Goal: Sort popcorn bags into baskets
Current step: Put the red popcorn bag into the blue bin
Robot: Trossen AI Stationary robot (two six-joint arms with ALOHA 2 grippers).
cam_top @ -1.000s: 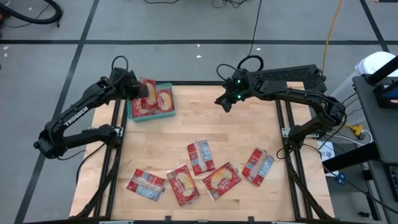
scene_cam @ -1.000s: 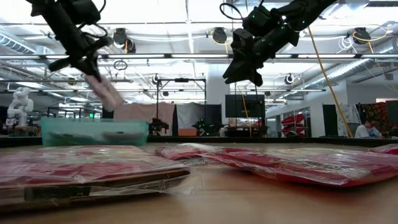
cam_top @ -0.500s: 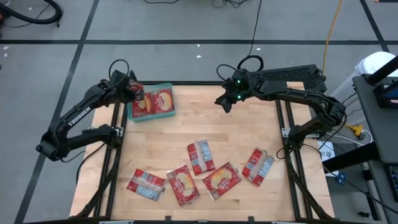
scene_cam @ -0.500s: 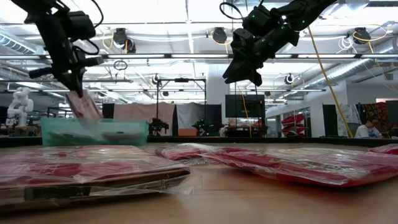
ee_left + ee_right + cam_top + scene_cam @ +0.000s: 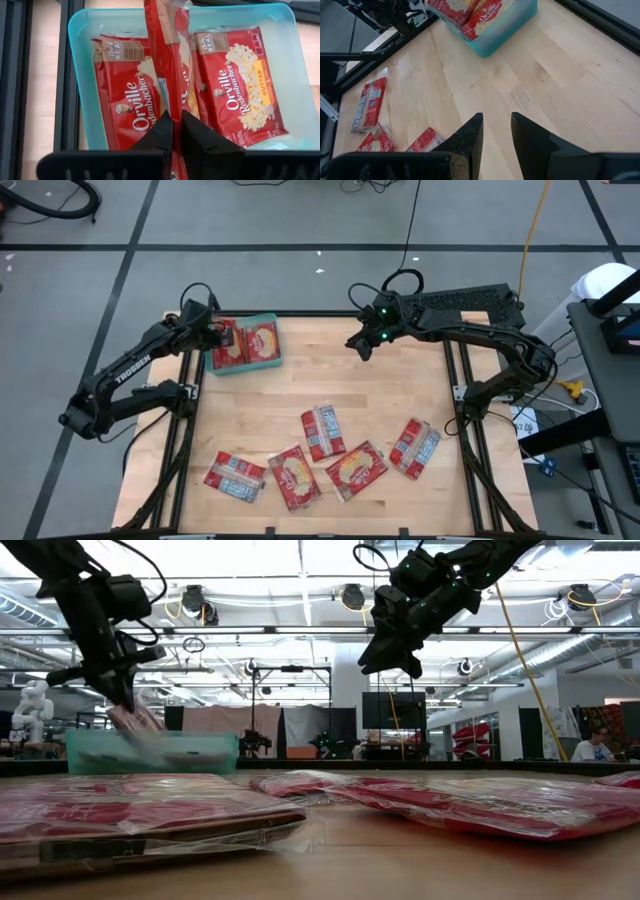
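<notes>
A teal basket (image 5: 245, 370) stands at the table's far left corner, with two red popcorn bags (image 5: 127, 90) (image 5: 235, 85) lying flat in it. My left gripper (image 5: 176, 117) hangs over the basket's left side, shut on a third bag (image 5: 167, 45) that shows edge-on above the other two. Several more popcorn bags (image 5: 323, 431) lie flat across the near half of the table. My right gripper (image 5: 495, 135) hangs open and empty above the far middle of the table (image 5: 360, 345). My left gripper pinches the bag's upper end (image 5: 175, 100) between its two fingers, coming slanting down from the table's left side. The bag hangs tilted below the fingers (image 5: 135, 720). Its lower end is down behind the basket's wall (image 5: 150, 752), over the two flat bags.
Black frame rails (image 5: 185, 430) run along the table's left and right sides. Bare wood (image 5: 380, 390) lies between the basket and the loose bags. In the low view the nearest bags (image 5: 150, 815) fill the foreground.
My left gripper has gone down toward the basket and a little toward the table's left edge, tipping steeper, still shut on the bag. The bag has sunk from above the basket until its lower end is inside it. The right arm has kept still.
</notes>
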